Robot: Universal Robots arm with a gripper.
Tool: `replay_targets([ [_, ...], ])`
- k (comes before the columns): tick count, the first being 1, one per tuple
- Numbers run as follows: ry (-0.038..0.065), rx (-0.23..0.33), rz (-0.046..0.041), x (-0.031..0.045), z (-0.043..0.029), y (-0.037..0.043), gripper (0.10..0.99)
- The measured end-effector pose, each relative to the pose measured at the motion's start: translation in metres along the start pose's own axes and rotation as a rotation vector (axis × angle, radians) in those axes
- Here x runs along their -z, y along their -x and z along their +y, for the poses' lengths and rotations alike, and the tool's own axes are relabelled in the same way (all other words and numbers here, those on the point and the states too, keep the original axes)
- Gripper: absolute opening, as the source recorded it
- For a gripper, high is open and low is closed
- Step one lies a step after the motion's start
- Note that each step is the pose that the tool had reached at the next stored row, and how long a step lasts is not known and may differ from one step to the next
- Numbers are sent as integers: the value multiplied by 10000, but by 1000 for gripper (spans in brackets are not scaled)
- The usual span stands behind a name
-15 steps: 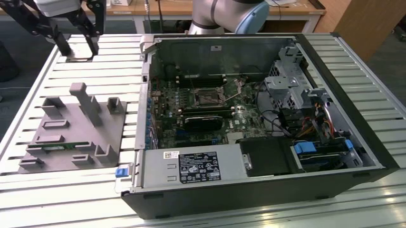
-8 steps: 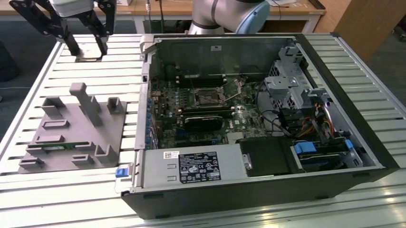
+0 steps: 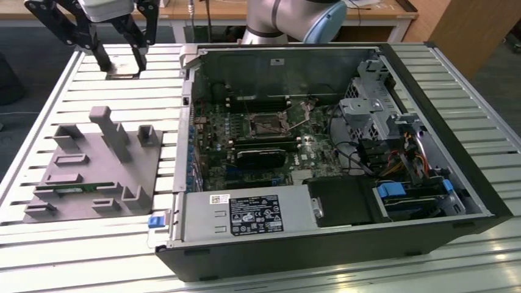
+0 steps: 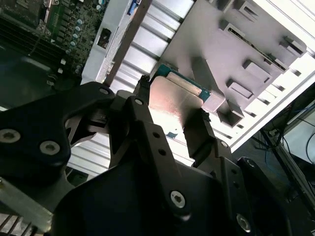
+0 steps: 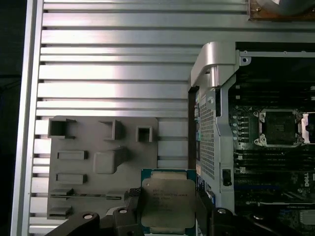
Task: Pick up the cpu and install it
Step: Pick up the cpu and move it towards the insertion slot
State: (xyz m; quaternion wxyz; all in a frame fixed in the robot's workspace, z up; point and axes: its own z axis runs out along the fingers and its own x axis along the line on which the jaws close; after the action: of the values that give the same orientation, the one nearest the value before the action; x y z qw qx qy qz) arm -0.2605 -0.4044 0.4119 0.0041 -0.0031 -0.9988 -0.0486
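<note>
Silver cpu (image 5: 167,202) edge-clamped in gripper (image 3: 122,65); apart from case (image 3: 326,251)

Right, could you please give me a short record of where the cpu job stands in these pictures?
gripper: shut on the cpu
cpu position: held in the air over the slatted table, outside the computer case, near the grey fixture tray
socket: on the board inside the case, looks empty
installed: not yet
</note>
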Motion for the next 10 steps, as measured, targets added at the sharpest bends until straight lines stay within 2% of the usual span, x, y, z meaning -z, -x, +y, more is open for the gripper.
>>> replay_targets([
  [10, 1, -1, 0, -3, 0, 108, 529],
])
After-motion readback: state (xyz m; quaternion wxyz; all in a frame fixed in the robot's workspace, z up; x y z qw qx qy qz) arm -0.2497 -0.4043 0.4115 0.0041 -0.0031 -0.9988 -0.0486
